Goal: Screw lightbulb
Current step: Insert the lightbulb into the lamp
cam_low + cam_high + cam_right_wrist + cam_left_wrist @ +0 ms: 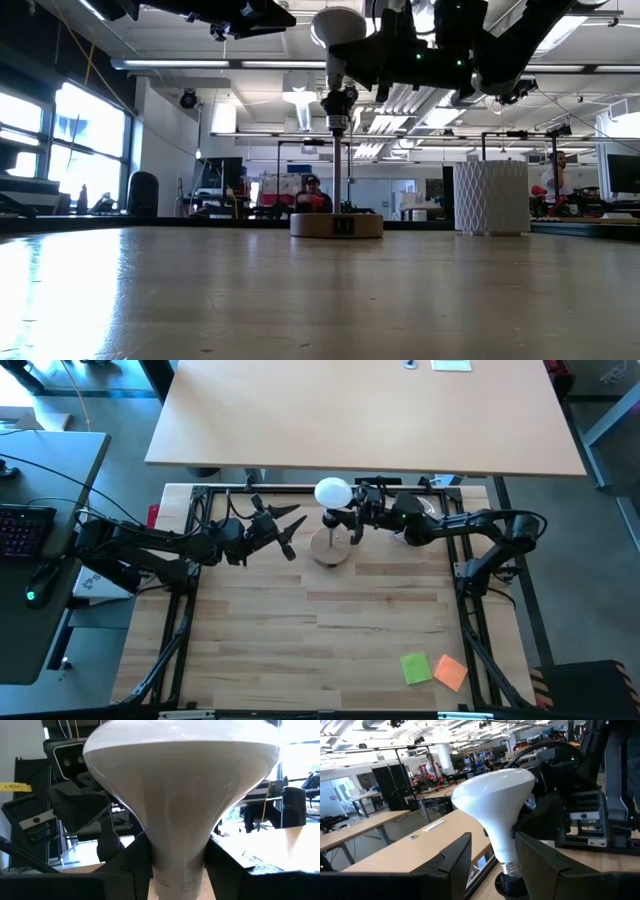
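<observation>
On the wooden table (380,620), right claw (177,865) grips the lightbulb (180,785); left claw (290,532) gapes.

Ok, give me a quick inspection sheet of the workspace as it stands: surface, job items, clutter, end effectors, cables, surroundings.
Surface: wooden table, bare over most of its middle.
Job's things: lightbulb upright, screw end down at the black socket of the round wooden lamp base; whether it is threaded in cannot be told.
Clutter: green sticky note and orange sticky note at the near right corner; white ribbed cup at the far right.
End effectors: right end effector closed on the bulb's neck; left end effector open beside the base, holding nothing.
Cables: nothing seen on the surface.
Surroundings: second table behind; people in the room beyond.
</observation>
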Controlling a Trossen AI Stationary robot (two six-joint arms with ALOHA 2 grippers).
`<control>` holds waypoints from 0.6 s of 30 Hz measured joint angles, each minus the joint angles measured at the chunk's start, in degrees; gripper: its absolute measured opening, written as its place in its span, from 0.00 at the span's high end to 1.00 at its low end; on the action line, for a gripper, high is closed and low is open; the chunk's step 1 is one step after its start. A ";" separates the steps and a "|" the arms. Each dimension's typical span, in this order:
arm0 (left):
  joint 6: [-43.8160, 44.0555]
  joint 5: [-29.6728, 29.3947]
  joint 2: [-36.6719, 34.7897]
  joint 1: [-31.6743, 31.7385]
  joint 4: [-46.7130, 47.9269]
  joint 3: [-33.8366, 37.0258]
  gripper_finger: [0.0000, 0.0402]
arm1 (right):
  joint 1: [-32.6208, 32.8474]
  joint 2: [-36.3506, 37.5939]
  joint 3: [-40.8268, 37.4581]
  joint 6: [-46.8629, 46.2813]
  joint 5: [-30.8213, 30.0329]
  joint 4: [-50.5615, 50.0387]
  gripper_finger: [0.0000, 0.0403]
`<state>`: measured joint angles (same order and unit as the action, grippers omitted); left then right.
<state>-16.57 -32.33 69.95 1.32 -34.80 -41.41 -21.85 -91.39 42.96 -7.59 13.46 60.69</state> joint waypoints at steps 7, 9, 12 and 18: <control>0.35 -0.03 0.00 0.02 0.73 0.00 0.63 | 0.00 0.00 -0.02 1.13 -0.23 -1.58 0.64; 0.94 -0.06 0.00 0.02 1.09 0.00 0.63 | -0.07 0.00 -0.02 1.14 -0.34 -1.48 0.64; 1.00 -0.08 0.01 0.02 1.58 -0.01 0.63 | -0.28 0.00 -0.02 1.07 -0.35 -1.71 0.64; 1.53 -0.06 0.00 0.03 2.88 -0.02 0.63 | -0.70 1.33 -3.89 0.33 -1.78 2.92 0.64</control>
<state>-15.04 -32.39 69.95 1.35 -31.92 -41.43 -22.55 -90.06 39.07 -7.27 11.68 63.60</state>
